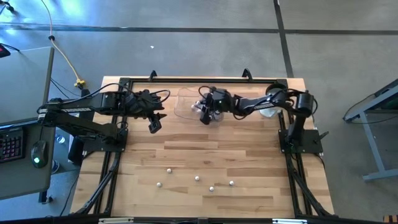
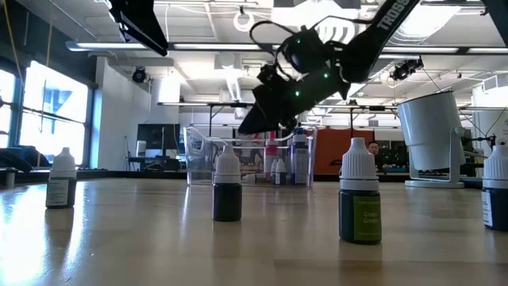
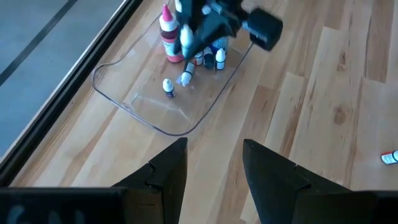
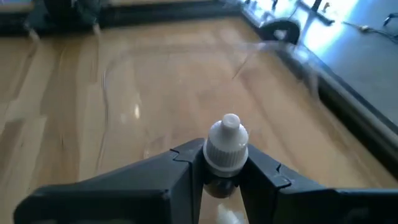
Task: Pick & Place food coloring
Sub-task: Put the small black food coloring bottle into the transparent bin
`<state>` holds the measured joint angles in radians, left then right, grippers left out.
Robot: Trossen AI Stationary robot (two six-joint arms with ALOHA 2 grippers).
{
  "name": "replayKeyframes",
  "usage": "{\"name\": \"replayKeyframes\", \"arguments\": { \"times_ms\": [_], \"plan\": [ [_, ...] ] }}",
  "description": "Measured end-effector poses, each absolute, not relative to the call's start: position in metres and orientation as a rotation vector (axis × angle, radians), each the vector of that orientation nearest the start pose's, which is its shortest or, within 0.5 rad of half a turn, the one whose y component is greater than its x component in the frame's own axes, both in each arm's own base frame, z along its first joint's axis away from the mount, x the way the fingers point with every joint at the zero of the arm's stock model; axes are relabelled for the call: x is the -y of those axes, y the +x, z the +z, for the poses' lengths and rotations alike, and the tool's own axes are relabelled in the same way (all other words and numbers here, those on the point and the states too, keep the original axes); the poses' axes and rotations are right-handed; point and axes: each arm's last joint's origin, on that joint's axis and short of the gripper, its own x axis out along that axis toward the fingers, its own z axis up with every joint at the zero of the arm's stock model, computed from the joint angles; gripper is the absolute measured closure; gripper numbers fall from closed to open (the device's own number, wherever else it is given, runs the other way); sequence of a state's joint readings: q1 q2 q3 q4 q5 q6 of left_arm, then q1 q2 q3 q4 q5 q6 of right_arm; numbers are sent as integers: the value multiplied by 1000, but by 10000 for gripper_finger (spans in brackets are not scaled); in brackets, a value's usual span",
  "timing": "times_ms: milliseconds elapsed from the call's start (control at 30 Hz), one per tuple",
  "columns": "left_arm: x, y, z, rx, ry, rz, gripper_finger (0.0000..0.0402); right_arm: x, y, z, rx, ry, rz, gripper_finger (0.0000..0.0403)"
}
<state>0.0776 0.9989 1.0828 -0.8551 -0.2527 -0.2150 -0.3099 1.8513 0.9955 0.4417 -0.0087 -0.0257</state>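
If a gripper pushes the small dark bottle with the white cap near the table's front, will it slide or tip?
The small dark bottle with the white cap would probably tip: it stands upright, tall for its narrow base. Once down, its round body would likely roll on the smooth wooden table. It looks light, so a gentle push should move it.

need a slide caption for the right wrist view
Right claw shut on a small white-capped food coloring bottle, held upright above the clear shallow plastic tray on the light wooden table.

Open-plan robotics lab, wooden bench (image 1: 205, 155) on bare concrete floor (image 1: 186, 37), ceiling strip lights (image 2: 198, 46) upper frame, monitors (image 2: 155, 139) at left, keyboard desk (image 1: 18, 143)
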Motion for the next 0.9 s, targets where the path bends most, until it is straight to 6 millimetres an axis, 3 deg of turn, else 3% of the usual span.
{"name": "replayKeyframes", "arguments": {
  "times_ms": [167,300,467,567,667,900],
  "plan": [
    [-22,184,339,-733,-135,395,250,109,371,164,-467,38,-281,328],
    [-22,184,339,-732,-135,395,250,98,371,157,-605,-8,-316,328],
    [-22,186,342,-697,-139,393,250,103,381,181,-779,-22,-348,328],
    [-22,187,343,-680,-145,381,250,112,389,206,-792,4,-325,328],
    [-21,187,343,-681,-145,380,250,121,395,216,-799,36,-337,327],
    [-21,187,342,-690,-145,378,250,128,422,181,-885,12,-279,327]
  ]
}}
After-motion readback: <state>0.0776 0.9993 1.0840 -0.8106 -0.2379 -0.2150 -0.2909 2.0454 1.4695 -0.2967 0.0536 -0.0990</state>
